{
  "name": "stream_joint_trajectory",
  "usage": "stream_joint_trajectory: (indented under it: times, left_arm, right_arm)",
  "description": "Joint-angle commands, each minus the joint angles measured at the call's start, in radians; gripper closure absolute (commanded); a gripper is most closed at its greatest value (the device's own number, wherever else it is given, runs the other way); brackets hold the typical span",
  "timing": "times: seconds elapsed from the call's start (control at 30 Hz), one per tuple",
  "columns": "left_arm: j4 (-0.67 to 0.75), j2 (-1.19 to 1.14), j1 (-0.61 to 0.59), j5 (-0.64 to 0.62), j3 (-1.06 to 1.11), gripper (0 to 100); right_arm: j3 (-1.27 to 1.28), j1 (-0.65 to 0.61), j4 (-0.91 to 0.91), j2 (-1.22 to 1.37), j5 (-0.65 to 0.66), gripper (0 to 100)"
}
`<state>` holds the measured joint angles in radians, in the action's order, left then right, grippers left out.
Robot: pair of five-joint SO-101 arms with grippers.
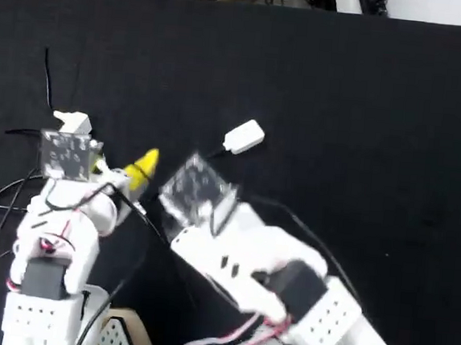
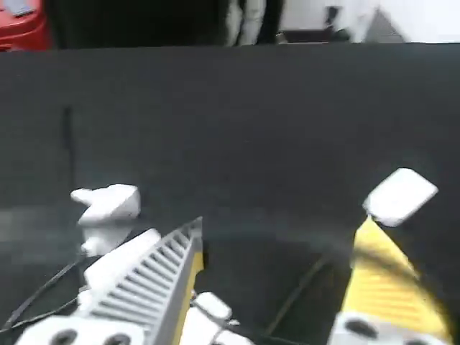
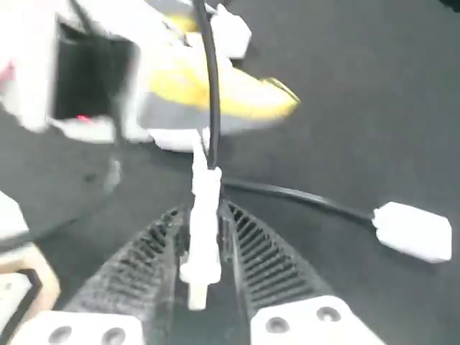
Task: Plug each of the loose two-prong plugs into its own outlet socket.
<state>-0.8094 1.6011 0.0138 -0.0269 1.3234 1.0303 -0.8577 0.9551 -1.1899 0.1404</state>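
Two white robot arms sit at the near edge of a black bench (image 1: pixel 365 112), seen from above.

The right arm reaches in from the lower right towards the middle of the bench. Its wrist camera shows the right claw (image 3: pixel 203 213) clamped on a slim white plug (image 3: pixel 201 237), with its two black ribbed fingers (image 3: pixel 266 259) pressed against the plug's sides. The plug stands lengthwise between the fingers. A black cord (image 3: pixel 206 72) leaves its far end and runs away from the claw. The prongs cannot be made out.

The left arm stands at the lower left. The left claw (image 2: pixel 279 230) is spread wide and holds nothing. One finger is yellow (image 2: pixel 388 287), the other grey and ribbed (image 2: pixel 154 277), with bare bench between them.

A white block (image 1: pixel 244 136) lies flat on the bench near the middle, just beyond the right arm's wrist, with a thin dark cord trailing from it towards that arm. In the left wrist view it lies just past the tip of the yellow finger, not touching it.

A smaller white piece (image 1: pixel 72 121) lies at the left side of the bench, just beyond the left arm's wrist and near the tip of the grey finger. Whether it is a plug or a socket cannot be told.

Thin black wires run across the bench at the far left.
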Motion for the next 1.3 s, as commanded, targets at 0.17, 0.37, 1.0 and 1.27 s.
stream_joint_trajectory:
  times: [0.17,0.37,1.0,1.27]
  left_arm:
    - [-0.064,0.209,0.199,-0.008,0.015,68]
    - [-0.089,0.215,0.191,-0.008,0.005,68]
    - [-0.005,0.109,0.096,0.094,-0.021,68]
    - [0.308,-0.703,0.205,0.245,-0.223,68]
  right_arm:
    - [0.140,-0.029,-0.140,-0.067,0.005,98.7]
    - [0.140,-0.028,-0.140,-0.067,0.006,98.7]
    - [-0.084,0.589,0.064,-0.025,0.003,98.7]
    - [-0.194,0.784,-0.006,0.274,-0.083,98.7]
